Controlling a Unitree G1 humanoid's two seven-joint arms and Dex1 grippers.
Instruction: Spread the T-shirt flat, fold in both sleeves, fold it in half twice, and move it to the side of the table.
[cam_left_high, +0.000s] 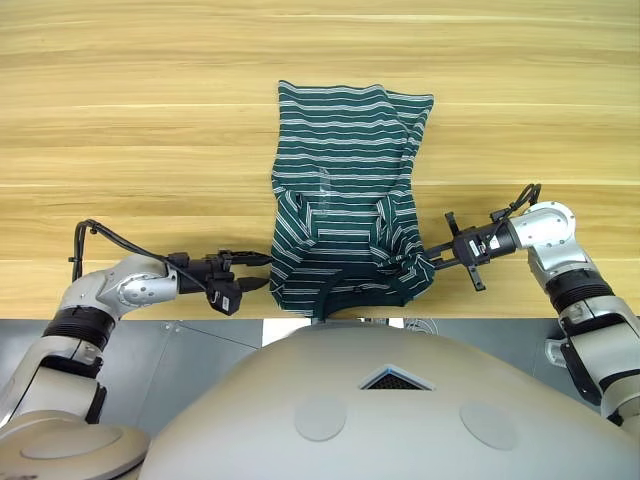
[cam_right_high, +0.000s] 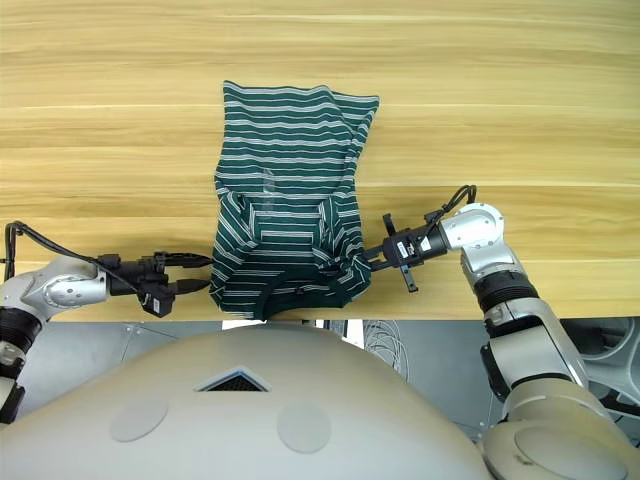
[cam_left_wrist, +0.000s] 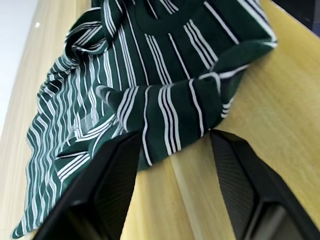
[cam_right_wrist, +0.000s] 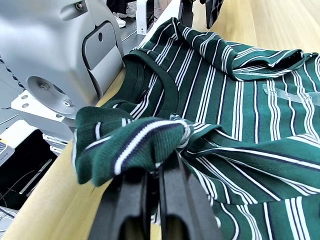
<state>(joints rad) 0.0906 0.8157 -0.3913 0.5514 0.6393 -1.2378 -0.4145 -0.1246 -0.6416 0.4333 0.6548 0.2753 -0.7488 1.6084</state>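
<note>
The right pincer (cam_left_high: 437, 262) is gripping a bunched sleeve of the striped T-shirt (cam_left_high: 345, 170); the left pincer (cam_left_high: 256, 271) is gaping around the left edge. An uneven pull risks dragging it off the surface (cam_left_high: 120, 120).

T-shirt (cam_left_wrist: 165, 105) cut off by top edge in left wrist view. Tips of right gripper (cam_right_wrist: 159, 162) buried under bunched cloth. Which sleeve is bunched there: cannot tell.

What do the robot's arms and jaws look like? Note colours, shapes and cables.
Both the left arm and right arm have rounded silver-grey shells with black bands at the joints. Each ends in two black jaws with flat, finely textured pads. A black cable loops beside each wrist.
</note>
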